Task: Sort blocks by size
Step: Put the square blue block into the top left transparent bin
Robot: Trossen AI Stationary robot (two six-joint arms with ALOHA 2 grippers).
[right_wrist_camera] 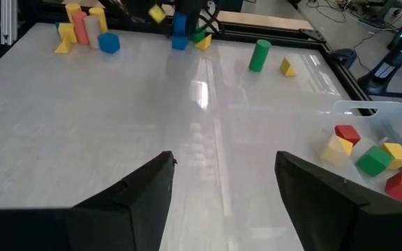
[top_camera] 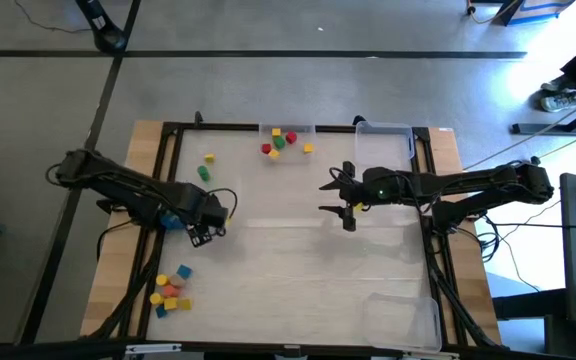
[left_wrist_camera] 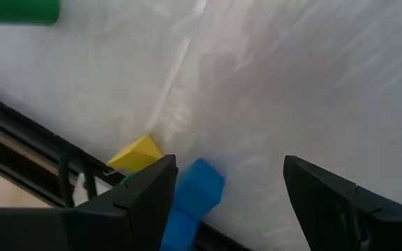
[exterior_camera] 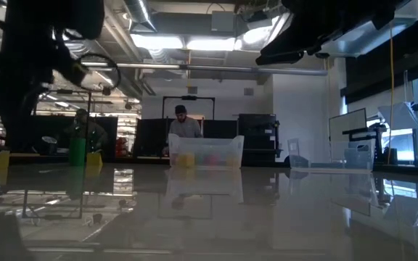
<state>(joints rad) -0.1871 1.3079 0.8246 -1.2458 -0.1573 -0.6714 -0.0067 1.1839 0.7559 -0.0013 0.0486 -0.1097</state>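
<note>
My left gripper (left_wrist_camera: 229,188) stands open near the table's left edge, pointing steeply down over a blue block (left_wrist_camera: 199,183) and a yellow block (left_wrist_camera: 137,153). The blue block (top_camera: 171,220) lies just inside one finger. A green cylinder (top_camera: 204,173) and a small yellow block (top_camera: 210,158) stand farther back. Several blocks (top_camera: 171,290) cluster at the near left. A clear tray (top_camera: 286,130) at the far edge holds red, yellow and green blocks (right_wrist_camera: 368,157). My right gripper (top_camera: 343,197) hangs open over the table's middle. My left gripper comes from above with its fingers apart. The blue block's upper corner (left_wrist_camera: 187,183) shows right beside the inner face of one finger (left_wrist_camera: 149,199). Whether finger and block touch, I cannot tell. The block rests on the table.
A second clear tray (top_camera: 385,140) stands at the far right and a third (top_camera: 403,315) at the near right. A black frame (top_camera: 168,160) borders the white mat. A person (exterior_camera: 183,125) is in the room behind the table. The mat's middle is bare.
</note>
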